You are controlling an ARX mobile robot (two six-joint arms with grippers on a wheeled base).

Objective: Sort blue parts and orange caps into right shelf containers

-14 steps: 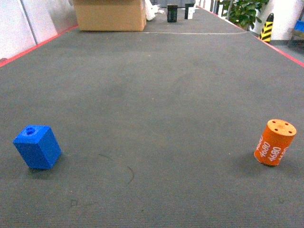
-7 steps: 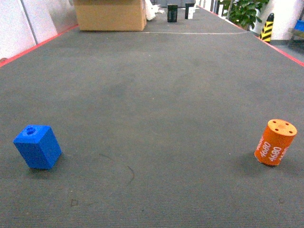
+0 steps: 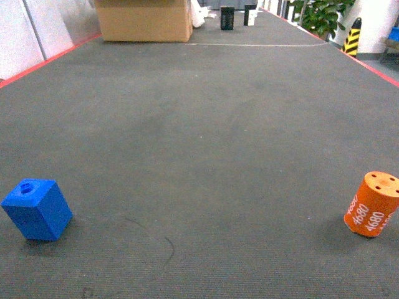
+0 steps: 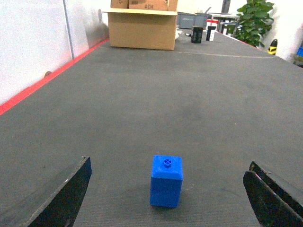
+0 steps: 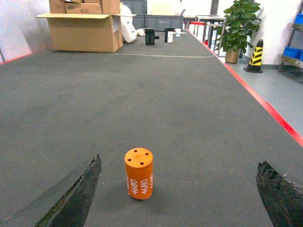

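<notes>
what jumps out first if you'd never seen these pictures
Two bright things on dark grey carpet: a blue block at the near left and an orange cap printed 4680 at the near right, both upright. Each sits centred ahead of an open gripper, left and right. A cardboard box stands far back.

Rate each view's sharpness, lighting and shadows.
Head view: soft and grainy, even light, faint shadows beside the blue part and orange cap. Left wrist view: part sharp, end effector fingers dark. Right wrist view: crisp, cap well lit, bright background.
</notes>
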